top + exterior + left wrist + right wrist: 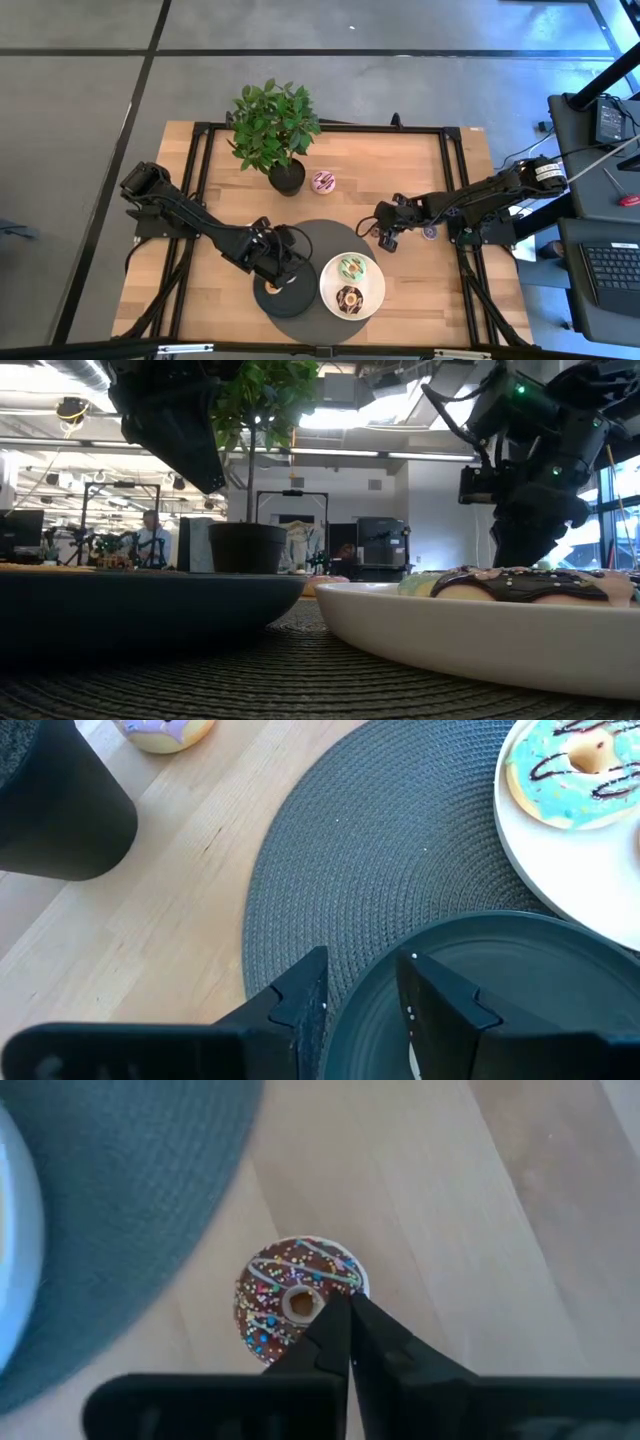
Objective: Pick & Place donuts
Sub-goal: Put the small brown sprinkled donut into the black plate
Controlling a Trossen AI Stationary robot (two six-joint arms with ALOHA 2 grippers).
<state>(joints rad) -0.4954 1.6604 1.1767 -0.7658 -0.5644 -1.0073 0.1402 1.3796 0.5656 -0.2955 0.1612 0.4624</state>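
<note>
My left gripper [277,262] hangs open above the black plate [300,305], one finger over the plate and one over the mat [350,870], clear of both in the low view. A tiny orange donut [272,287] lies on that plate. The white plate [372,290] carries a green-iced donut [352,267] and a chocolate one [349,298]. My right gripper [342,1312] is shut, pointing down over a chocolate-sprinkled donut [290,1302] that lies flat on the wood beside the mat. A pink donut [323,181] sits near the plant pot, and a small purple one [430,231] lies by the right arm. My right gripper points down with its shut fingertips [330,1330] over the ring of the chocolate-sprinkled donut [345,1280], just beside its hole. The donut lies flat on the table. Whether the tips touch it, I cannot tell.
A potted plant [275,125] stands at the table's far middle, its dark pot [50,810] close to the left gripper. The round grey mat [320,235] lies under both plates. Bare wood [420,290] shows along the table's right and left parts.
</note>
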